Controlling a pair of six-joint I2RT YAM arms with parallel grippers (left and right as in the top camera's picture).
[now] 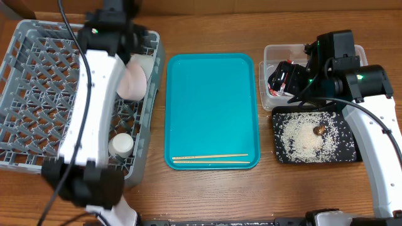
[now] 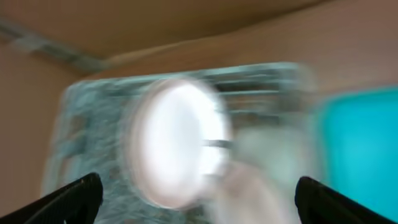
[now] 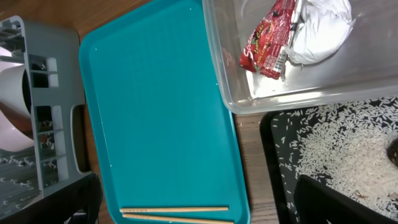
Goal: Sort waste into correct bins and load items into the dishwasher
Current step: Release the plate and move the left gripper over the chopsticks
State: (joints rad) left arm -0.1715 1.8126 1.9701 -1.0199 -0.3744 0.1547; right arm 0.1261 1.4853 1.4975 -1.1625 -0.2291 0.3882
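Fingertips [image 2: 74,199] of the left gripper [image 2: 199,186] sit in the bottom corners of the left wrist view. Its jaws are spread wide with nothing between them. That view is badly blurred. Beyond the gripper a white round dish [image 2: 174,143] stands on edge in the grey dish rack [image 1: 31,107]. Plate or bowl: cannot tell.

Right gripper [image 3: 197,182]: also spread and empty, hanging over the clear tub [image 3: 224,74].

Placement:
- The tub holds the red wrapper [image 3: 268,36] and the white tissue [image 3: 320,28].
- Black tray [image 1: 348,150], just beside the tub, carries the rice grains [image 1: 301,141] and the brown bit [image 1: 319,130].
- Cup [image 1: 120,145] sits in the rack, near side.
- Chopsticks [image 1: 210,157] lie side by side on the teal serving tray [image 1: 210,94], along its near short edge.

Key relation: the chopsticks' long axis runs left-right across the tabletop [image 1: 270,194], parallel to that edge. They lie left of the right gripper and closer to the robot's base. From the left gripper they lie to the right, beyond the rack wall.

Judgement: the right arm is nearer, and its wrist view shows the sticks low between its fingers. The jaws should straddle the sticks across their length. The sticks are thin and flat against the tray, so a slip is likely.
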